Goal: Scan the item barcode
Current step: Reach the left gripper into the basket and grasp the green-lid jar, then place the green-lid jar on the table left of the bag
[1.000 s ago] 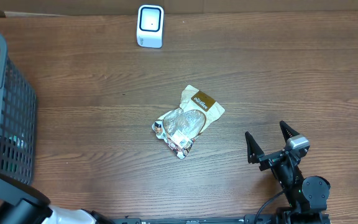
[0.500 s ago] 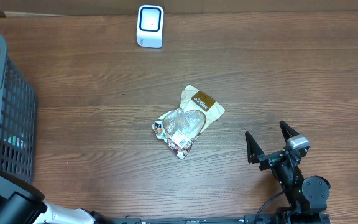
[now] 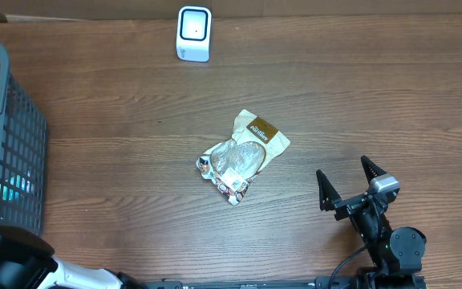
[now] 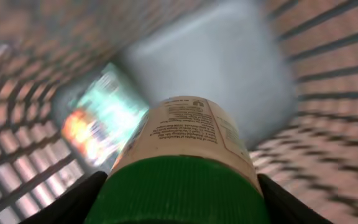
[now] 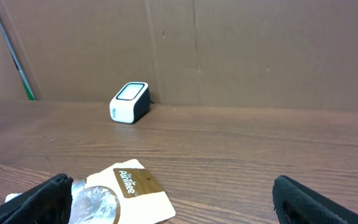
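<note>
Green-capped bottle [image 4: 191, 124] is being lifted out of the basket [image 3: 22, 144], left gripper [image 4: 182, 186] clamped on its cap. A grip that high could slip, or the bottle snag the mesh, on lifting. Right of the basket: scanner [image 3: 193, 34], snack pouch [image 3: 241, 156], then the right gripper [image 3: 342, 166] — fingers spread wide.

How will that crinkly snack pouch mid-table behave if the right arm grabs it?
Likely floppy: the snack pouch is wrinkled clear film, so it should sag rather than hold shape. Probably light, being mostly film around small lumpy contents. The glossy film may slip; the stiffer-looking card header seems the surer place to grip.
</note>
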